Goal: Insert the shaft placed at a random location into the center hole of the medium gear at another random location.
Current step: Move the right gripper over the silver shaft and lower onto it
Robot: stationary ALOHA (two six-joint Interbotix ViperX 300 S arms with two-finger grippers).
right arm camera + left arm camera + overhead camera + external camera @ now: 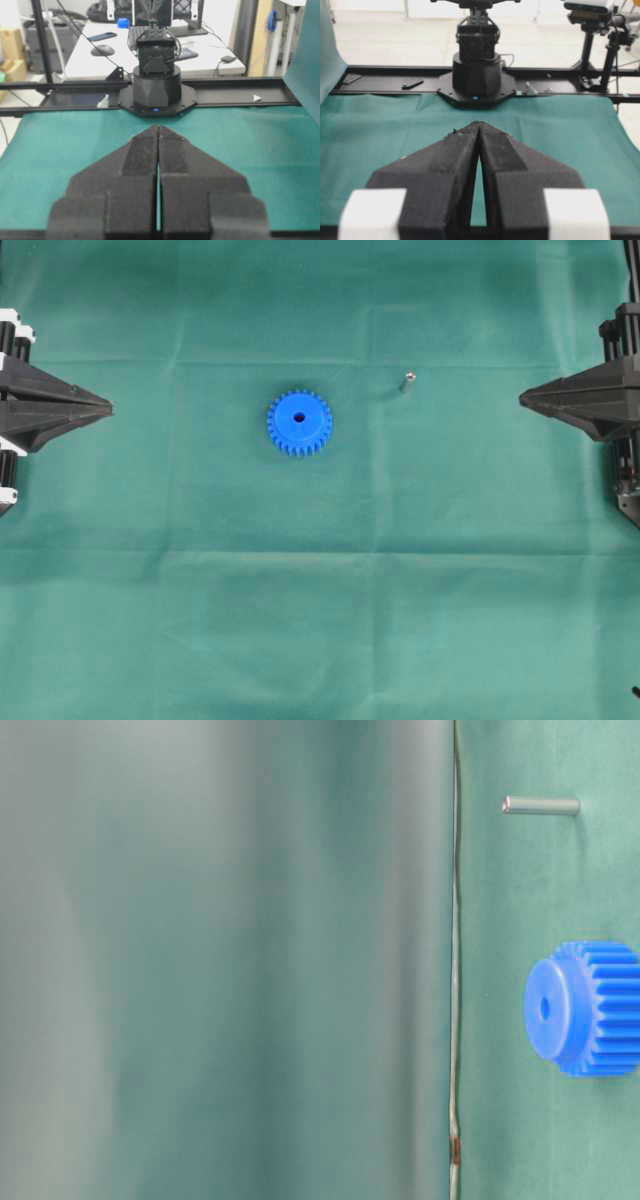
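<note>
The medium gear (299, 423) is bright blue and lies flat on the green cloth near the middle, its dark center hole (299, 418) facing up. It also shows in the table-level view as the gear (590, 1008) with the center hole (545, 1008). The shaft (407, 380), a tiny silver pin, stands on the cloth to the gear's right; the table-level view shows the shaft (541, 806) apart from the gear. My left gripper (110, 407) sits at the left edge, shut and empty. My right gripper (522, 398) sits at the right edge, shut and empty. Neither wrist view shows gear or shaft.
Green cloth (320, 590) covers the table. Each wrist view looks across the cloth at the opposite arm's black base (476, 75) (156, 85) on a black rail. A cloth fold blocks the left part of the table-level view.
</note>
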